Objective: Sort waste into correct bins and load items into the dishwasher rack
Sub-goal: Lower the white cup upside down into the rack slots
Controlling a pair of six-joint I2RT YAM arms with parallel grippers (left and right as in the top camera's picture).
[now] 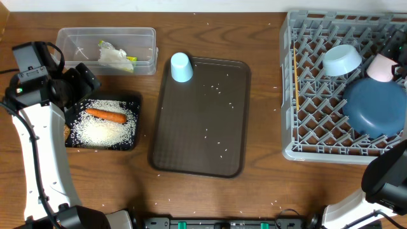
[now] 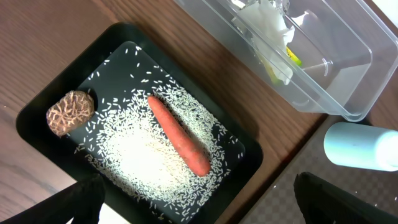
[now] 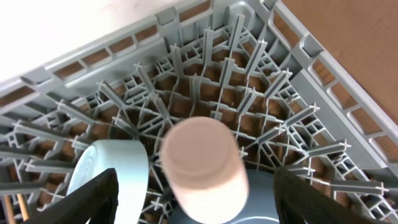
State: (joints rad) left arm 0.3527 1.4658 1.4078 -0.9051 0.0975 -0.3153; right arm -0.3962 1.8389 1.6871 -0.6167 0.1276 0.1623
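Robot lab bench showing: dishwasher rack (image 1: 318,151) sitting loose on wooden table (image 1: 267,191), white robot arm (image 1: 39,159) reaching over rack.

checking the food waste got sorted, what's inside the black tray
The black tray holds an orange carrot lying on a bed of white rice grains, with a brown lump in one corner. Anything beneath the thick rice and the carrot is covered.
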